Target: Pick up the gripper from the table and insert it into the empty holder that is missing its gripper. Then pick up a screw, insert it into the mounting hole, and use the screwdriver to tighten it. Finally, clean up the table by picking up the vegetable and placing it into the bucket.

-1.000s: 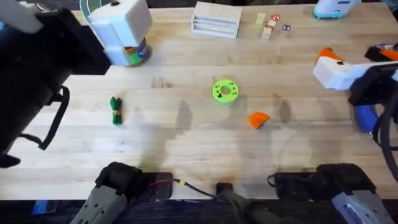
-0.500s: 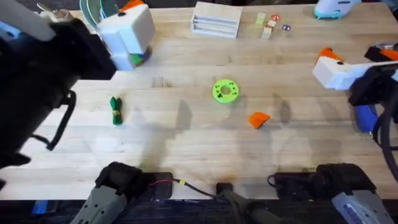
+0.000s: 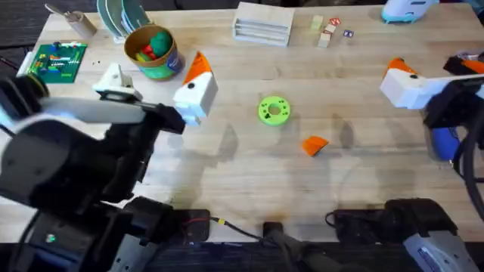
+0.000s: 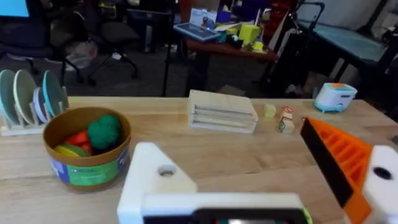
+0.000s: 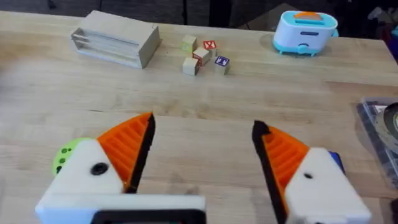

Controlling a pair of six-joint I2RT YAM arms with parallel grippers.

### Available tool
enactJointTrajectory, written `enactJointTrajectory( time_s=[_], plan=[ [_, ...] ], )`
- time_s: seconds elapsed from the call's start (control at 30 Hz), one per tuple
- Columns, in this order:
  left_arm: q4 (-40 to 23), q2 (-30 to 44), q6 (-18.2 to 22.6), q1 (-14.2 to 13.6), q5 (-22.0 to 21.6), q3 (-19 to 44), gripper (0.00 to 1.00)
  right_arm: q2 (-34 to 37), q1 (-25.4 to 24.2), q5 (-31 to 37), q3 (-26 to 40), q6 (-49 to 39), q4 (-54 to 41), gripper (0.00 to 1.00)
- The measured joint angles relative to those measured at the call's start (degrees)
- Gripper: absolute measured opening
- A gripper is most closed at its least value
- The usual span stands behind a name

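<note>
The orange gripper [image 3: 314, 144] lies on the table right of centre. My left gripper [image 3: 156, 68] hovers open beside the bucket [image 3: 153, 53]. One of its fingers is the plain white holder [image 4: 155, 183] with a mounting hole [image 4: 166, 171]; the other carries an orange pad [image 4: 339, 158]. My right gripper [image 5: 204, 124] stands open at the right edge, both orange pads on. The blue screwdriver [image 3: 445, 142] lies partly under that arm. My left arm hides the vegetable. I cannot make out a screw.
A green disc with holes [image 3: 274, 110] sits mid-table. Along the far edge are a wooden box [image 3: 263, 23], small blocks [image 3: 327, 32], a toy toaster [image 3: 408, 9] and a plate rack [image 3: 121, 15]. A green circuit board [image 3: 57, 60] lies far left. Toys fill the bucket.
My left arm has dropped and swung toward the near side. Its gripper moved right, off the bucket, and the arm now covers the vegetable. The right arm has not moved.
</note>
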Motion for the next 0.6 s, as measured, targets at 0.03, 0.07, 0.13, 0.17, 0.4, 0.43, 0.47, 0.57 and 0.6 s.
enactJointTrajectory(
  time_s=[0.03, 0.07, 0.13, 0.17, 0.4, 0.43, 0.47, 0.57, 0.6],
  plan=[
    [1.42, -1.09, 0.01, 0.00, 0.24, -1.52, 0.993, -0.01, 0.00, 0.00, 0.00, 0.00, 0.00, 0.990],
    [2.60, -2.32, 0.00, 0.00, 0.44, -2.99, 0.992, -0.01, 0.00, 0.00, 0.00, 0.00, 0.00, 0.991],
    [5.06, -4.59, 0.01, 0.00, 0.72, -5.45, 0.992, -0.01, 0.00, 0.00, 0.00, 0.00, 0.00, 0.991],
    [6.05, -5.62, 0.01, 0.00, 0.92, -6.48, 0.993, 0.00, 0.00, 0.00, 0.00, 0.00, 0.00, 0.991],
    [11.42, -12.69, 2.30, 0.02, 1.51, -13.33, 0.993, -0.01, 0.00, 0.00, 0.00, 0.00, 0.00, 0.991],
    [11.83, -13.76, 2.64, 0.08, 1.54, -14.34, 0.993, -0.01, 0.00, 0.00, 0.00, 0.00, 0.00, 0.991],
    [12.64, -14.44, 2.92, 0.18, 1.59, -15.29, 0.993, -0.01, 0.00, 0.00, 0.00, 0.00, 0.00, 0.991],
    [15.63, -14.70, 3.38, 0.96, 2.49, -17.34, 0.993, -0.01, 0.00, 0.00, 0.00, 0.00, 0.00, 0.991],
    [16.92, -14.71, 3.53, 1.35, 2.89, -18.15, 0.993, 0.00, 0.00, 0.00, 0.00, 0.00, 0.00, 0.991]
  ],
)
